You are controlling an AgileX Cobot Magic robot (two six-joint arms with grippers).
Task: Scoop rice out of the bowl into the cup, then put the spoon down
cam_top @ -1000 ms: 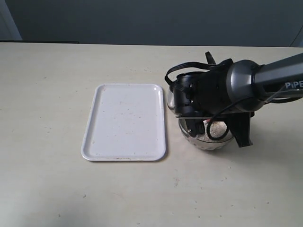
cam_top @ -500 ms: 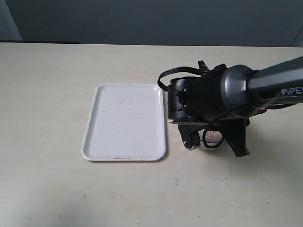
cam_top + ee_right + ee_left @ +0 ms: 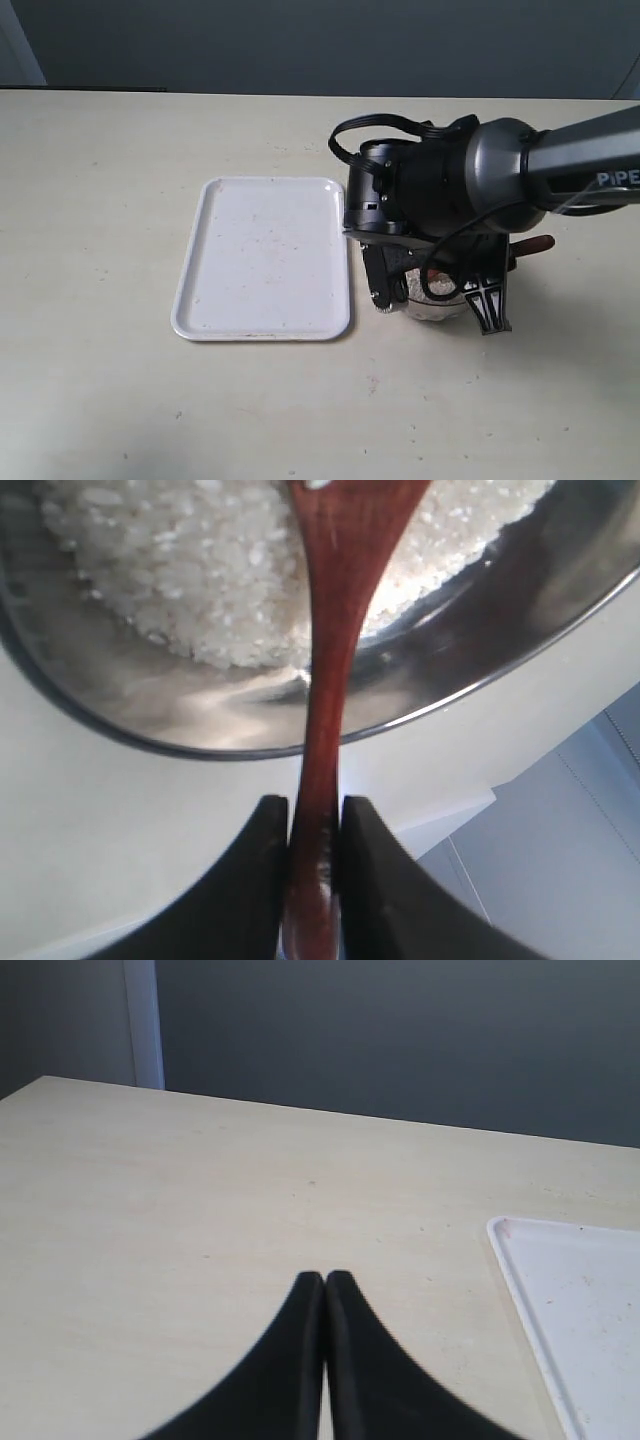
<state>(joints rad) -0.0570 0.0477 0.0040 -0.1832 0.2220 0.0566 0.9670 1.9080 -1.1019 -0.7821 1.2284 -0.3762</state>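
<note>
Left hand closed, right hand clamped.

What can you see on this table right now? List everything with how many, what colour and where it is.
table: one, pale beige, under everything
tray: one, white, flat on the table, left of the bowl in the exterior view
bowl: one, shiny steel, on the table under the right arm
rice: one heap, off-white, inside the bowl
spoon: one, reddish-brown wood, handle crossing the bowl's rim, wide end over the rice
left gripper: one, black, shut on nothing, well to the left of the tray, out of the exterior view
right gripper: one, black, shut on the spoon's handle just outside the bowl's rim
right arm: one, grey and black, reaching in from the right
</note>
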